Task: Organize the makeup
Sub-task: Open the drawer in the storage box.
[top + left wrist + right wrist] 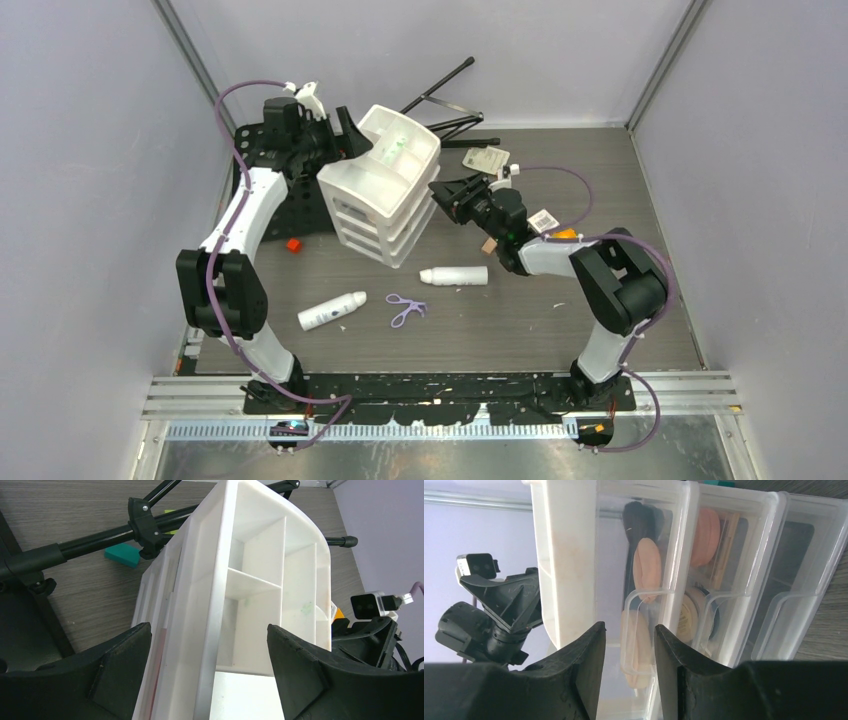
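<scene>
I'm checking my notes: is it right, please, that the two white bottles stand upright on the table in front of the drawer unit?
Not quite: the left white bottle and the right white bottle lie on their sides, as the top external view shows. They are on the table in front of the drawer unit.

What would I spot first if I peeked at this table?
Probably the big white drawer organizer in the middle of the table. The left end effector straddles its top rim, and the right end effector has its fingers either side of the top drawer's clear handle. Through that drawer you can see peach powder puffs, and two white bottles lie on the table in front.
</scene>
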